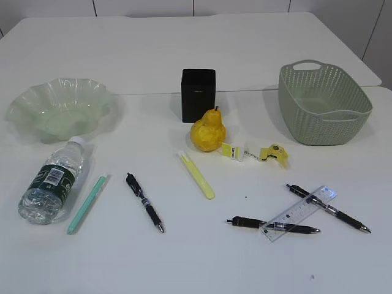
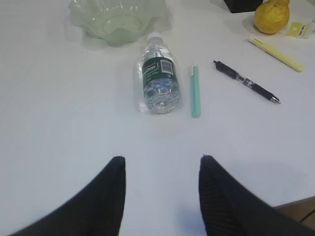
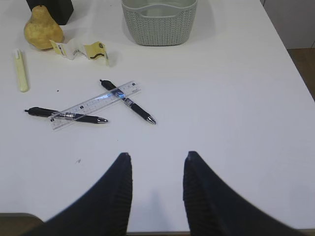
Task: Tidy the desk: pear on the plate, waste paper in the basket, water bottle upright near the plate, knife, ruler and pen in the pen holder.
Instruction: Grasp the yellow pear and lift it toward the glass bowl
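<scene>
The yellow pear [image 1: 207, 131] stands in front of the black pen holder [image 1: 198, 95]. Waste paper [image 1: 257, 153] lies just right of the pear. The wavy green plate [image 1: 58, 107] is at the far left, and the water bottle [image 1: 52, 180] lies on its side below it. The clear ruler [image 1: 300, 213] rests across two black pens [image 1: 272, 225]; a third pen [image 1: 145, 202] lies mid-desk. A slim yellow knife [image 1: 197, 174] lies by the pear. My left gripper [image 2: 162, 158] is open and empty, well short of the bottle [image 2: 158, 81]. My right gripper [image 3: 157, 155] is open and empty, short of the ruler [image 3: 93, 104].
The grey-green basket [image 1: 321, 101] stands at the back right with nothing showing inside. A mint-green stick [image 1: 87, 203] shaped like the knife lies beside the bottle. The desk's near edge shows under both grippers. Neither arm appears in the exterior view.
</scene>
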### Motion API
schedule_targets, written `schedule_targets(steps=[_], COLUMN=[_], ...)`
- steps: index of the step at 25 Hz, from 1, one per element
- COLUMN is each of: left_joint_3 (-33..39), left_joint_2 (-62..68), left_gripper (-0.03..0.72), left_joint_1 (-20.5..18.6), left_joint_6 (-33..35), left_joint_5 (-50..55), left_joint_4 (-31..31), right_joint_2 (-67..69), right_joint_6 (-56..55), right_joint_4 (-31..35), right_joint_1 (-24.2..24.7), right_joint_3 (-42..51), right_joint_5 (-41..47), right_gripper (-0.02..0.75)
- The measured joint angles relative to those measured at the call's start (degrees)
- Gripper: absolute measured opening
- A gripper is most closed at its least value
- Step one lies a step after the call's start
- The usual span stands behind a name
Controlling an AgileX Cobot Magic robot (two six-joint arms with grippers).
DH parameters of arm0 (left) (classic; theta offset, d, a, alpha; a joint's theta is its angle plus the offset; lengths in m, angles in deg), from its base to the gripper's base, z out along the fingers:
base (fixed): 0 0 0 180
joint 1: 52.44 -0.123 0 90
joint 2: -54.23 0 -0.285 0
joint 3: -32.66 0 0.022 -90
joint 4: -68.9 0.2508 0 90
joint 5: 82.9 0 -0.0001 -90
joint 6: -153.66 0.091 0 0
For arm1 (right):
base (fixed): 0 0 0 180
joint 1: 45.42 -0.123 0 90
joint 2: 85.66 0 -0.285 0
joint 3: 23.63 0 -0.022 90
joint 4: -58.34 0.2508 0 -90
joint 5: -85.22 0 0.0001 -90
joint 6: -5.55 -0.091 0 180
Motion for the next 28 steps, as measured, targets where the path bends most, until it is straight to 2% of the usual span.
schedule_targets(steps=[9,18,28], left_joint_3=[0.0,-0.56,-8.61], left_joint_2=[0.34,7.67,18.36], left_gripper=[0.362,0.38,0.419], left_joint_1=[0.0,0.0,0.0], left_joint_6=[0.0,0.0,0.0], left_joint_5=[0.0,0.0,-0.13], left_joint_4=[0.12,0.02,0.02], right_joint_2=[1.0,15.55,33.93], right_joint_6=[-1.08,-3.71,-4.93], right_joint_4=[-0.04,0.21,2.02], right_joint_1=[0.0,0.0,0.0], right_joint_3=[0.0,-1.49,-8.92], right_joint_5=[0.23,0.21,-0.14], right_gripper=[0.3,0.302,0.301])
